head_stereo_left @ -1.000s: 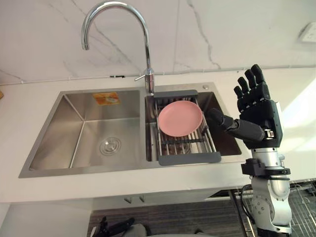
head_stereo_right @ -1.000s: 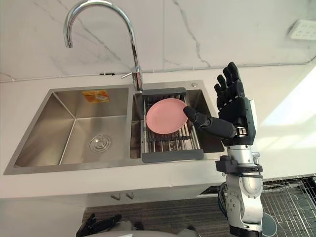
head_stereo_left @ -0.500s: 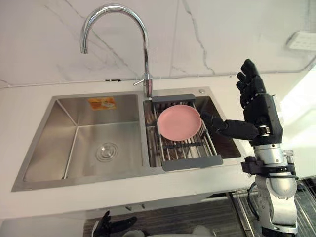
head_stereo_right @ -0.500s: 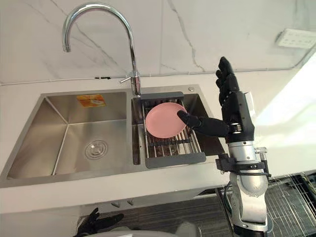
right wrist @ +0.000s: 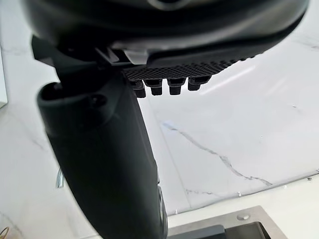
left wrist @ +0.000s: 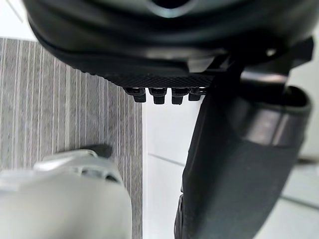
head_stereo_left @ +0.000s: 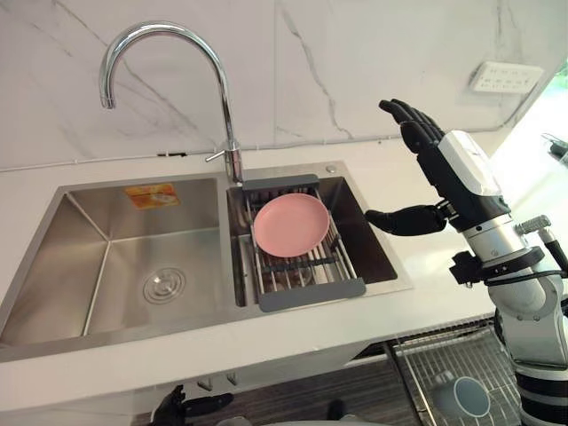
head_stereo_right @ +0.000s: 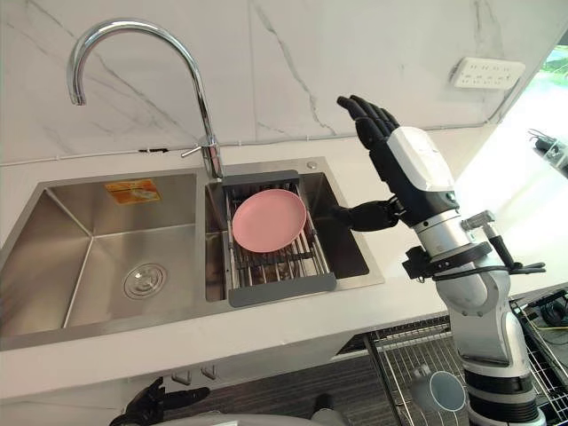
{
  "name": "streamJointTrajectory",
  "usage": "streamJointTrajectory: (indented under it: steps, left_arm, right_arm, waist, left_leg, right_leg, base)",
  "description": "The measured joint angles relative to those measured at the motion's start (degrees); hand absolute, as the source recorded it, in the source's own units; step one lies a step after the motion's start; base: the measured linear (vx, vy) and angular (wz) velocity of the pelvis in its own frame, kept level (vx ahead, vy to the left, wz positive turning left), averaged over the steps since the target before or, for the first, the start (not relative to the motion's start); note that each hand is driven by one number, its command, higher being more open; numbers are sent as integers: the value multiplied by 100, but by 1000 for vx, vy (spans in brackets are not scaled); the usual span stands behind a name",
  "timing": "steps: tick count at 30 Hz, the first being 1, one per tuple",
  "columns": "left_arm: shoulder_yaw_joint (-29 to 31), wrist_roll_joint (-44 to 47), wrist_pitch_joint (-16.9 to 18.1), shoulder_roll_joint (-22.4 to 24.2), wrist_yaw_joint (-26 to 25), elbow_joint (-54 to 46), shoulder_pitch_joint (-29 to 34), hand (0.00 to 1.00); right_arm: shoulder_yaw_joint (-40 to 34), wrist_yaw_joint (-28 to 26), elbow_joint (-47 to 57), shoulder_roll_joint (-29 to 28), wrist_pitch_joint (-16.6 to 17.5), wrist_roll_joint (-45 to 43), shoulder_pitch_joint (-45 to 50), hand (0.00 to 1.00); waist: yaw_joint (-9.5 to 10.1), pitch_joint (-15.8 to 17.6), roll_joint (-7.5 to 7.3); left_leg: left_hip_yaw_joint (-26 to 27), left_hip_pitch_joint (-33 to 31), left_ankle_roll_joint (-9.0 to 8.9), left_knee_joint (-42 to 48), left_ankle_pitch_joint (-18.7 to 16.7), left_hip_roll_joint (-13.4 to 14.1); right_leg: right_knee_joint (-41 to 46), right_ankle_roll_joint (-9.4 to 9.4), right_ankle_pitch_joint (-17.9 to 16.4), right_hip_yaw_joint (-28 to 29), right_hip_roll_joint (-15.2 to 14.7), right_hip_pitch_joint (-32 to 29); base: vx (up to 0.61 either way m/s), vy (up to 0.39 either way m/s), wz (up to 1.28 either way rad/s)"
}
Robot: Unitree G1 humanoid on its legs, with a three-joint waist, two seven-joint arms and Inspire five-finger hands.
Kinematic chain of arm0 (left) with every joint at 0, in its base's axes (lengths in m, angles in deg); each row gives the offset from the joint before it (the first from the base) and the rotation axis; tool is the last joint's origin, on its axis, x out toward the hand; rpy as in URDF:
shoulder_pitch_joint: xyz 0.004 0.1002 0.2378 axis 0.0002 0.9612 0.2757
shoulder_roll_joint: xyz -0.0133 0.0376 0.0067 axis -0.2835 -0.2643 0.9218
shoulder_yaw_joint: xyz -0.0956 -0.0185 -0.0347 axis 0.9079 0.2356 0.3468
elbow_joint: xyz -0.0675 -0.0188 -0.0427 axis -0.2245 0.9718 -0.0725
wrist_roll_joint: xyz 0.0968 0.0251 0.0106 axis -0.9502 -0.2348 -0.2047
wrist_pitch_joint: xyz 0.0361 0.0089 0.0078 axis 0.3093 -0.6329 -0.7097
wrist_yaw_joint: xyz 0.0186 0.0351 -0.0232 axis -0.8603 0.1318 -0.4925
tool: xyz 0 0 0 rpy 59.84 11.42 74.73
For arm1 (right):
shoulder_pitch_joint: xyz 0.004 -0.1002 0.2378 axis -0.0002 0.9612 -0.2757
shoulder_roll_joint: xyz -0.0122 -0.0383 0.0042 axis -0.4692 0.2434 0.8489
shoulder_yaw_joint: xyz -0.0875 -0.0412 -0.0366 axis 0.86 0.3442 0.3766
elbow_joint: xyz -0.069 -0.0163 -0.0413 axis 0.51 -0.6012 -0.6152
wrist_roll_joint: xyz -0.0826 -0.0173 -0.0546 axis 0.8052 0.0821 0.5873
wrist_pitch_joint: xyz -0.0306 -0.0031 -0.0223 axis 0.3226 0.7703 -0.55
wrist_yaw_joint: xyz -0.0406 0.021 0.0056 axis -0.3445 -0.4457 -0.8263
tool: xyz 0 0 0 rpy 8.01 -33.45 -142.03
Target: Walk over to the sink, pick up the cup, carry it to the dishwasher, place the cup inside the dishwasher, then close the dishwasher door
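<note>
A pale blue-grey cup [head_stereo_left: 461, 397] sits in a wire dishwasher rack [head_stereo_left: 417, 359] below the counter at the lower right. My right hand [head_stereo_left: 453, 173] is raised above the counter's right side, open, with straight fingers toward the wall and its thumb [head_stereo_right: 359, 215] over the right basin's edge. It holds nothing. A pink plate [head_stereo_left: 290, 224] leans on a grey drying rack [head_stereo_left: 311, 293] in the right basin, apart from the thumb. My left hand [head_stereo_right: 160, 404] hangs low in front of the cabinet, fingers relaxed and empty.
A steel double sink [head_stereo_left: 89, 266] with a tall curved faucet [head_stereo_left: 160, 40] is set in a white counter against a marble wall. A white socket [head_stereo_left: 506, 77] sits on the wall at the right. Grey striped floor [left wrist: 60, 99] lies below.
The camera has swung to the right, bringing the dishwasher rack and cup into sight. My right hand has turned, its thumb drawing away from the pink plate.
</note>
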Motion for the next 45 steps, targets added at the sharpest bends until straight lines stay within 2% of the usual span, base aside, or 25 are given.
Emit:
streamJointTrajectory:
  steps: [3,9,15,18,27,33,39,45]
  left_arm:
    - [-2,-5,-69,59,17,-136,32,100]
    - [-35,-3,-71,57,14,-156,33,100]
    - [-279,1,-70,44,-6,-163,17,100]
    - [-387,17,-77,43,-61,-161,27,100]
    - [-682,220,-158,44,-218,-80,37,100]
    - [-703,219,-246,75,-254,140,20,100]
    - [-807,217,-272,7,-263,168,-30,100]
    - [-811,199,-263,-2,-341,368,-113,100]
  right_arm:
    - [112,-202,-9,-3,50,313,81,100]
    - [648,-205,-137,-69,153,955,259,100]
    - [1043,216,-507,-357,208,1656,268,100]
    - [1231,556,-651,-476,108,1960,324,100]
    - [1864,1133,-1284,-667,-207,2672,474,100]
    - [2063,1587,-1494,-713,-230,3341,447,100]
    - [2401,1629,-1947,-716,-349,3857,107,100]
    - [2837,1743,-2553,-787,-734,4630,-221,100]
  waist:
    - [-2,-2,3]
    - [13,-2,15]
    - [48,-29,63]
    - [54,-88,161]
    - [95,-128,226]
    - [107,-150,242]
    - [138,-157,231]
    - [233,-179,196]
  left_leg:
    - [-9,-44,-5,-4,3,7]
    - [-70,-87,2,-74,8,-35]
    - [-173,-83,74,-234,102,-181]
    - [-202,-73,110,-302,151,-241]
    - [-305,-82,106,-445,318,-293]
    - [-334,-54,97,-523,390,-310]
    - [-411,-25,97,-598,458,-322]
    - [-478,55,87,-760,571,-347]
  right_leg:
    - [-42,-4,7,-24,22,-28]
    - [-44,-2,8,-110,-3,-60]
    - [-44,18,20,-218,-122,-54]
    - [-44,42,36,-231,-173,-53]
    - [-44,46,39,-286,-210,-53]
    - [-46,46,41,-316,-210,-49]
    - [-48,44,44,-402,-210,0]
    - [-50,42,45,-471,-214,51]
  base:
    - [18,-21,2]
    - [18,12,7]
    - [-35,30,11]
    - [-51,17,5]
    - [-72,-13,6]
    - [-53,-8,2]
    - [-32,-3,7]
    - [-50,-1,6]
